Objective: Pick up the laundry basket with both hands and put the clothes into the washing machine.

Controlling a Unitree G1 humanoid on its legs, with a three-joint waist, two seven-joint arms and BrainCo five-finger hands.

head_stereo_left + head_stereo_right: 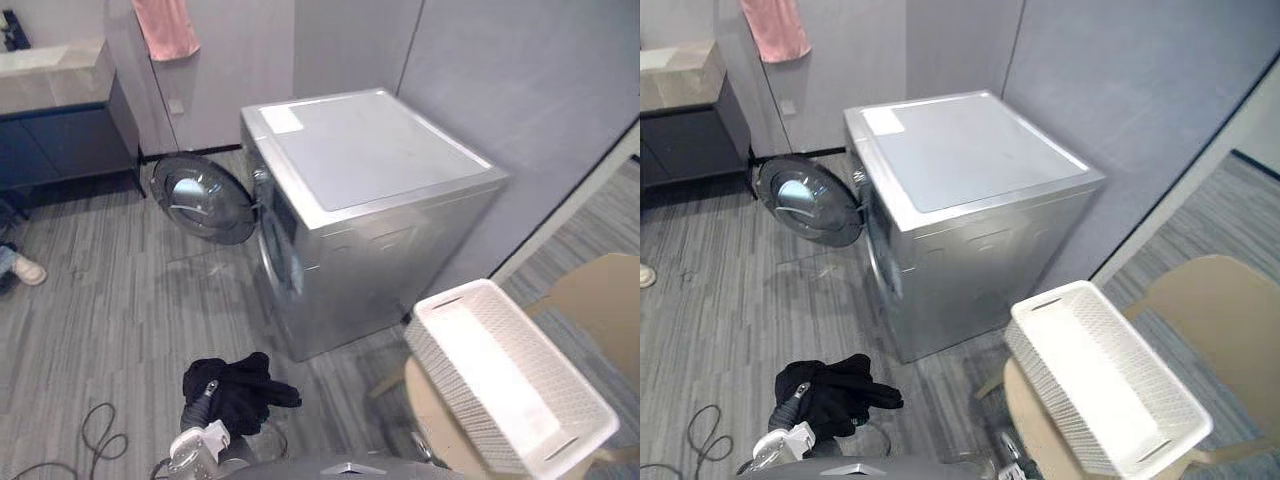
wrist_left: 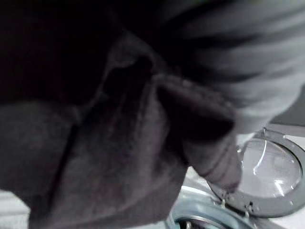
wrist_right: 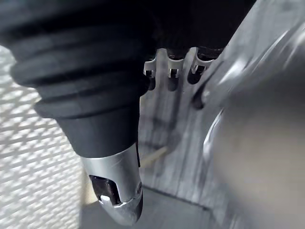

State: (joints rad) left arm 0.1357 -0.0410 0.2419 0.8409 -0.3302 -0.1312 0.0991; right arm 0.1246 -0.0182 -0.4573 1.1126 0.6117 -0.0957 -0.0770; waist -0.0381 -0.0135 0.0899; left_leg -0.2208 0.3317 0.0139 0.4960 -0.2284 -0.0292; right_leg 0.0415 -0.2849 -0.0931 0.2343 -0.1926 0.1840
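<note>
A bundle of black clothes hangs just above the floor in front of the silver washing machine. My left wrist comes up under the bundle, and the cloth hides only part of that hand. The left wrist view shows the dark cloth close up, with the machine's round door swung open past it. The white woven laundry basket rests empty and tilted on a beige chair at lower right. My right hand hangs beside the basket's wall, fingers relaxed and holding nothing.
The open door juts left from the machine's front over the grey plank floor. A dark cabinet with a stone top stands at far left, a pink towel hangs on the wall, and a person's shoe shows at the left edge.
</note>
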